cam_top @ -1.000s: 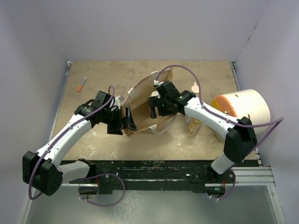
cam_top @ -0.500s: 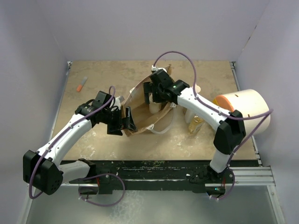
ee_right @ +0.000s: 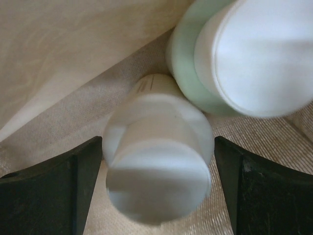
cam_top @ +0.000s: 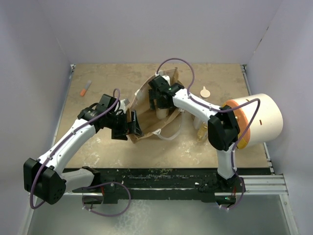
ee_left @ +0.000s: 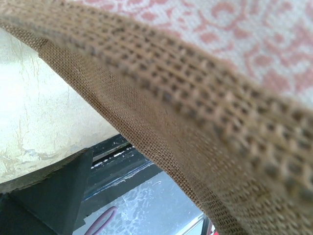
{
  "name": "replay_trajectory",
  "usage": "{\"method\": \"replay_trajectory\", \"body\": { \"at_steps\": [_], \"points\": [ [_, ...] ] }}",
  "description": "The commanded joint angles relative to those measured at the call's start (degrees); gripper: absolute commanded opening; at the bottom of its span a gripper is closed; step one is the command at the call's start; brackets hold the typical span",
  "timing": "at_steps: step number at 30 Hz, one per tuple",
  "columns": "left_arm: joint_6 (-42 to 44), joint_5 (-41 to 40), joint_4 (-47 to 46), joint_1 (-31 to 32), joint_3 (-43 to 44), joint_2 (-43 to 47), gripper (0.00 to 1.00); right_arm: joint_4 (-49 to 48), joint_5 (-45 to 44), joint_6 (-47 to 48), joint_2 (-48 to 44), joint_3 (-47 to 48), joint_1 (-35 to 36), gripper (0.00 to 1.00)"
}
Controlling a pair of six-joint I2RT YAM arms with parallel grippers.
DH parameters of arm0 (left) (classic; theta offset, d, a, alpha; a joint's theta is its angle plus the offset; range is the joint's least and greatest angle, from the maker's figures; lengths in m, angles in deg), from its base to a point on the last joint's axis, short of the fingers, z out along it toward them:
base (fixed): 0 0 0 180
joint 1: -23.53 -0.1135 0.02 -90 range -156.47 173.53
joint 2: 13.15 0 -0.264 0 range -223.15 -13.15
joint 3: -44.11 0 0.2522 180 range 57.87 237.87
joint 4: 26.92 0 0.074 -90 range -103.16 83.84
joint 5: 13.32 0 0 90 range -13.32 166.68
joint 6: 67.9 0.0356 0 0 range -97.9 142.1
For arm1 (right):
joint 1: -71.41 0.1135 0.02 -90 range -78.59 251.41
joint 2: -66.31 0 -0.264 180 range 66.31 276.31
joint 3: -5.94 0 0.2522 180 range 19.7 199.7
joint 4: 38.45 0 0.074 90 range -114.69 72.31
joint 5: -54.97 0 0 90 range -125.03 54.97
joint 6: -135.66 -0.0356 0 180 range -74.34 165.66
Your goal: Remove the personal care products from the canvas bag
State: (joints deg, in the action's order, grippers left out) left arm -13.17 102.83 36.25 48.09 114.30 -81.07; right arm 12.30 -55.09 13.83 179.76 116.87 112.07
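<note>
1. Here the right hand [ee_right: 159, 188] sits wide inside the canvas bag [cam_top: 146, 125], its fingers [ee_right: 54, 191] flanking the pale bottle [ee_right: 156, 166] without touching it.
2. Close squarely below its white cap; the green bottle [ee_right: 254, 54] crowds it at one o'clock and may drag along.
3. The left hand [cam_top: 128, 128] straddles the bag's rim at eight o'clock; hold still.
4. Lift straight up, then set it on the table [cam_top: 112, 78].

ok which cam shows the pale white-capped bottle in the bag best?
Right wrist: the pale white-capped bottle is close and centred, cap toward the lens, between the open fingers of the right gripper. Top external shows only a pale patch, likely it, inside the canvas bag. Left wrist: bag fabric and table, no bottle.
</note>
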Motion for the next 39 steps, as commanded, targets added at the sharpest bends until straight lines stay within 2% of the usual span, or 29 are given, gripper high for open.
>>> {"method": "replay_trajectory", "body": {
  "at_steps": [1,6,9,12,20,28,33,36,39],
  "points": [
    [2.0,-1.2,1.7,0.2,2.9,-0.3,0.99,0.7,-0.8,-0.5,2.5,3.7,-1.4,0.95],
    [2.0,-1.5,2.1,0.2,3.6,-0.7,0.99,0.8,0.0,0.8,3.4,5.0,-1.5,0.83],
    [2.2,-1.3,2.4,0.2,4.0,-1.0,0.99,-2.3,1.8,3.5,1.3,3.6,-1.6,0.59],
    [2.2,-1.1,2.4,0.2,4.2,-1.1,0.99,-5.0,2.6,4.8,-1.5,2.2,-1.6,0.39],
    [2.3,-0.9,2.8,0.2,5.1,-1.8,0.99,-8.2,8.0,5.4,-9.9,1.2,-1.6,0.0],
    [2.0,-1.5,3.0,0.2,5.1,-1.2,0.99,-11.0,16.7,3.6,-15.5,-0.4,-1.7,0.0],
    [2.2,-1.8,3.1,0.2,5.1,-1.3,0.99,-11.9,23.0,-1.3,-20.5,-1.9,-3.1,0.0],
    [2.1,-2.2,2.8,0.2,4.8,-1.1,0.99,-16.0,29.3,-5.3,-24.7,-5.2,-4.7,0.0],
    [2.0,-2.7,2.5,0.2,4.7,-0.9,0.99,-18.7,31.8,-8.2,-28.9,-7.9,-5.8,0.0]
  ]
}}
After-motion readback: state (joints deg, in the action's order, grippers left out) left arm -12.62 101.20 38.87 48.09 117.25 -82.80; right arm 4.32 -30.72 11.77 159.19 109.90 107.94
